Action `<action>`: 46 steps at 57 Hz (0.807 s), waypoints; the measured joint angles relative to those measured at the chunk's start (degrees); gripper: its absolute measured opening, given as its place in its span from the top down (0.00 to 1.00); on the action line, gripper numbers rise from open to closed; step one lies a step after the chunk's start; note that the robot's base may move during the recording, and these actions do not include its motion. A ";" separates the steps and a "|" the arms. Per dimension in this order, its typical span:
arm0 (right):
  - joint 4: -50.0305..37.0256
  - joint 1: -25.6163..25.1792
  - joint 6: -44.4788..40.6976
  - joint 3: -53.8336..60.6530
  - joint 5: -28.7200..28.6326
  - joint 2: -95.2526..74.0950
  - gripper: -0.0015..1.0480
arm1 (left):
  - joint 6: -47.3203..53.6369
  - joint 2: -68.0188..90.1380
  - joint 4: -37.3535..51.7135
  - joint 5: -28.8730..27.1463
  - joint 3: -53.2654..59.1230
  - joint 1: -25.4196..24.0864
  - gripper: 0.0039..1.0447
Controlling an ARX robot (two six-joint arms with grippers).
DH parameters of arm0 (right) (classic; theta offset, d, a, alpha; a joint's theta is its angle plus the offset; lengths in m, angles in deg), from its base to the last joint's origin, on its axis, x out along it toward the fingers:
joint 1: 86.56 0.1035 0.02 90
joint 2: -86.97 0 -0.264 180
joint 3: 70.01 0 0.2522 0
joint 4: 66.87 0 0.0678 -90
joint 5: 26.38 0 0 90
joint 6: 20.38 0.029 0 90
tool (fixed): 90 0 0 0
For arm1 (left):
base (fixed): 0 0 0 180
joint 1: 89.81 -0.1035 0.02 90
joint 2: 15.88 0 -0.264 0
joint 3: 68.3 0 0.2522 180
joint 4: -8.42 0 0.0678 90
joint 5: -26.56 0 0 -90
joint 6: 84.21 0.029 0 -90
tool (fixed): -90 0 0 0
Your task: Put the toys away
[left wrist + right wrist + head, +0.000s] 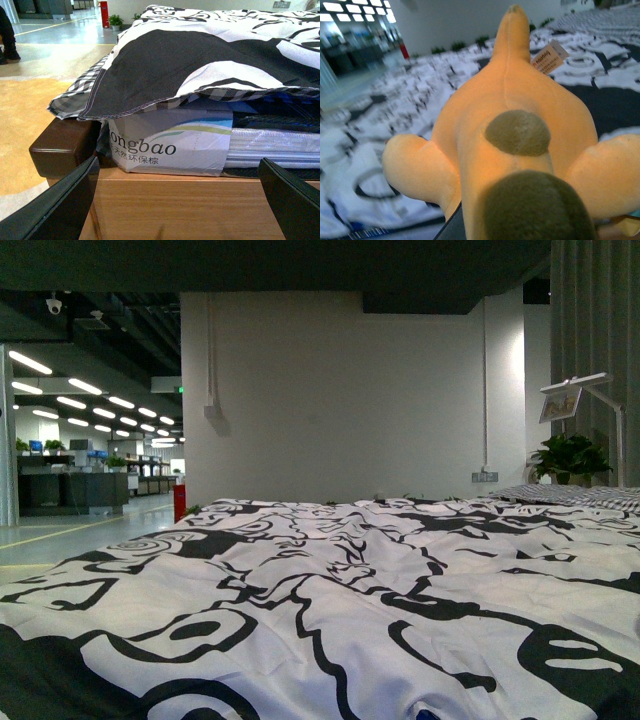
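With the orange plush animal (510, 150) crowding just ahead of the right pincer, whose grip I could not tell, a firm mid-body hold seemed wise; the left pincer (175, 210) gaped released.

**Close view of the plush toy (470, 150)**

The orange-yellow plush toy fills most of the view. It bears two dark olive-brown patches (517, 132) and a paper tag (549, 57) near its far, narrow end (print mostly blurred). Behind it spreads a black-and-white patterned bedcover (380, 100), blurred, with ceiling lights (350, 12) beyond.
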 joint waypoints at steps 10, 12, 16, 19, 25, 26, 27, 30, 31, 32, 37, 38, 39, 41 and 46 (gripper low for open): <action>-1.79 5.25 -4.96 7.17 4.37 4.37 0.89 | 0.00 0.00 0.02 0.00 0.00 0.00 0.06; -2.21 5.97 -5.27 8.02 5.09 5.18 0.89 | 0.00 0.00 0.00 0.00 0.00 0.00 0.06; -2.80 7.30 -5.77 9.70 6.49 6.56 0.89 | 0.00 0.00 0.00 0.00 0.00 0.00 0.06; -3.17 8.28 -5.97 11.15 7.52 7.52 0.89 | 0.00 0.00 0.02 0.00 0.00 0.00 0.06; -1.97 13.46 -6.38 13.51 14.12 10.51 0.89 | 0.00 0.00 0.00 0.00 0.00 0.00 0.06; -0.81 14.69 -6.43 13.86 15.12 11.61 0.89 | 0.00 0.00 0.00 0.00 0.00 0.00 0.06; 0.26 15.80 -6.58 14.64 15.39 13.35 0.89 | 0.00 0.00 0.02 0.00 0.00 0.00 0.06; 0.50 16.81 -6.62 15.85 15.43 16.00 0.89 | 0.00 0.00 0.00 0.02 0.00 0.00 0.06; 0.48 16.83 -6.62 15.96 15.43 16.15 0.89 | 0.00 0.00 0.00 0.00 0.00 0.00 0.06; 0.48 16.85 -6.62 16.20 15.56 16.37 0.89 | 0.00 0.00 0.00 0.00 0.00 0.00 0.06; 0.22 17.00 -6.64 17.44 15.69 17.33 0.89 | 0.00 0.00 0.02 0.00 0.00 0.00 0.06; 0.15 17.03 -6.64 17.59 15.72 17.44 0.89 | 0.00 0.00 0.00 0.00 0.00 0.00 0.06; 0.04 17.03 -6.64 17.86 15.74 17.66 0.89 | 0.00 0.00 0.02 0.00 0.00 0.00 0.06; -0.09 17.05 -6.67 18.21 15.74 17.99 0.89 | 0.00 0.00 0.00 0.00 0.00 0.00 0.06; -0.37 17.05 -6.69 19.10 15.76 18.71 0.89 | 0.00 0.00 0.00 0.00 0.00 0.00 0.06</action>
